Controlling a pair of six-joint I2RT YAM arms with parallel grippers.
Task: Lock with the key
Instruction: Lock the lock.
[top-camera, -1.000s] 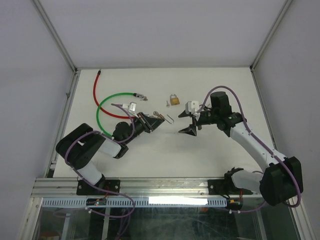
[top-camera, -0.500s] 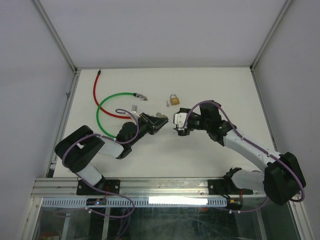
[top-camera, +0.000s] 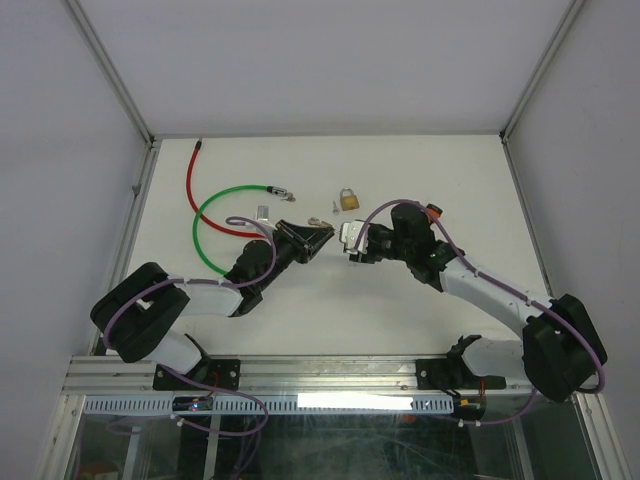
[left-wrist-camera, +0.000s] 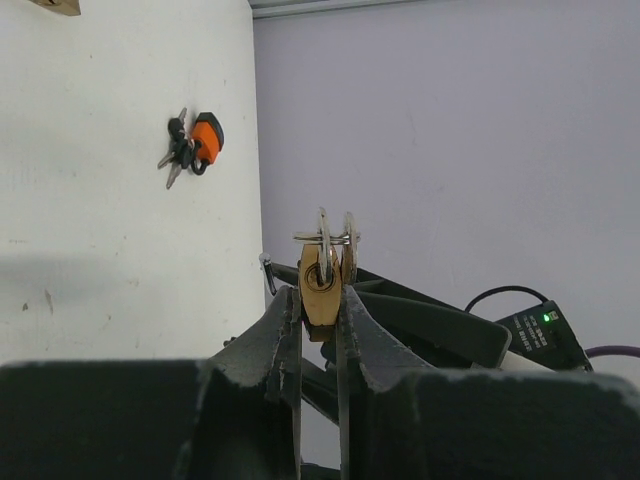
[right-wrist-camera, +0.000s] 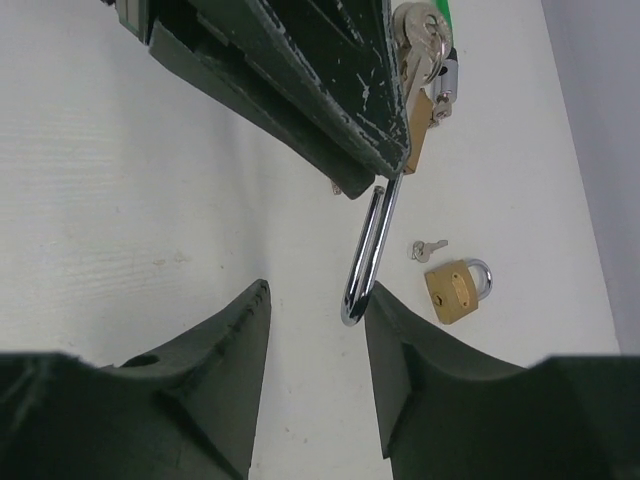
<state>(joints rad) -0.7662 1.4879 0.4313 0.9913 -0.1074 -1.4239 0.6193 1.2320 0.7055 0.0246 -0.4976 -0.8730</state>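
The padlock (right-wrist-camera: 414, 140) is clamped in the left gripper (left-wrist-camera: 320, 305). The right gripper (right-wrist-camera: 318, 298), at 3 o'clock from it, is spread apart around the long shackle (right-wrist-camera: 372, 245). Next, the shackle likely must be gripped and pushed in.

A white table (top-camera: 420, 160) carries everything. At its far left lies a red cable (top-camera: 189, 180), curving toward the middle and crossing a green cable (top-camera: 197, 228) that is coiled in a loop with a metal end (top-camera: 281, 191). A small silver part of the left arm shows just inside that loop. Near the centre rests a brass padlock (top-camera: 347, 200), lying flat, shackle pointing to the far edge, and a small key (right-wrist-camera: 428, 248) lies just beside it. Further right sits an orange lock with a bunch of keys (left-wrist-camera: 197, 143)
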